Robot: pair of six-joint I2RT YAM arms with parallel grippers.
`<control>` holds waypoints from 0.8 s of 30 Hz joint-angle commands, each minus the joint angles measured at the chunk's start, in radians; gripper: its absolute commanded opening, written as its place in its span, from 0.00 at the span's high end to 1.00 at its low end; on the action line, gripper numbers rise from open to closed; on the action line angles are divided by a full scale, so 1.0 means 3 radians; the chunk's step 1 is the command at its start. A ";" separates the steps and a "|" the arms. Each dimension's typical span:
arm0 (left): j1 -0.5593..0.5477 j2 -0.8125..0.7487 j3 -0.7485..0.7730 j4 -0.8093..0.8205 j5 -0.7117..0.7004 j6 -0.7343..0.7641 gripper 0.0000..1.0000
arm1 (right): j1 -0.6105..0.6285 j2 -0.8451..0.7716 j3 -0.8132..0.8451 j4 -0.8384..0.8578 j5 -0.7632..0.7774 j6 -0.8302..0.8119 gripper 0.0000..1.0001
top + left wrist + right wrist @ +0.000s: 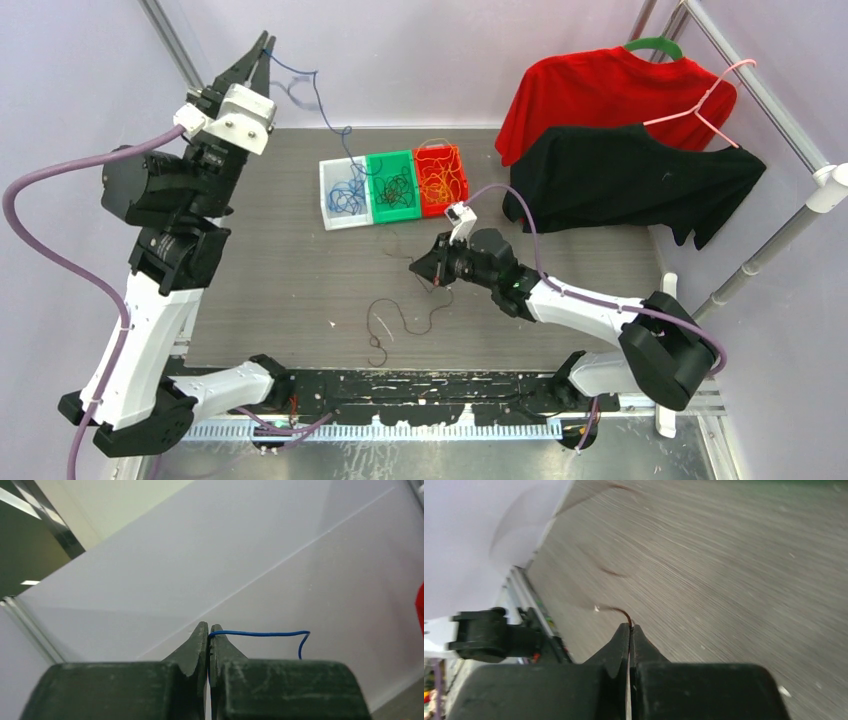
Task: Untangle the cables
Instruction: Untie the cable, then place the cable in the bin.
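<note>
The left claw (208, 630) is pinched closed on a blue cable (260, 634); right claw (630, 628) clamped tight on a dark cable (400, 322); white bin (327, 205) holds a blue tangle (347, 197), green bin (390, 156) a dark tangle (397, 188), red bin (438, 149) an orange tangle (440, 182).

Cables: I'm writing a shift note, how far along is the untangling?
Done: orange cables fill the red bin, dark ones the green bin. In hand: the left claw pinches a blue cable, the right claw a brown cable trailing on the table. Left: binning both.
</note>
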 commanded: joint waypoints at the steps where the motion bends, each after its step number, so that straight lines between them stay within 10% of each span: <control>1: -0.0013 0.0049 0.0201 0.0623 -0.0294 0.0255 1.00 | -0.0033 0.0088 0.0239 -0.0744 0.0391 -0.0209 0.99; 12: -0.0013 -0.0034 -0.0176 -0.0396 -0.0103 -0.0143 1.00 | -0.0066 -0.0059 0.0358 -0.0885 0.0294 -0.0466 0.99; 24: 0.0596 0.0578 -0.0939 -0.0304 -0.0125 -0.0241 1.00 | -0.0076 -0.0582 0.0248 -0.1020 0.0554 -0.0546 0.94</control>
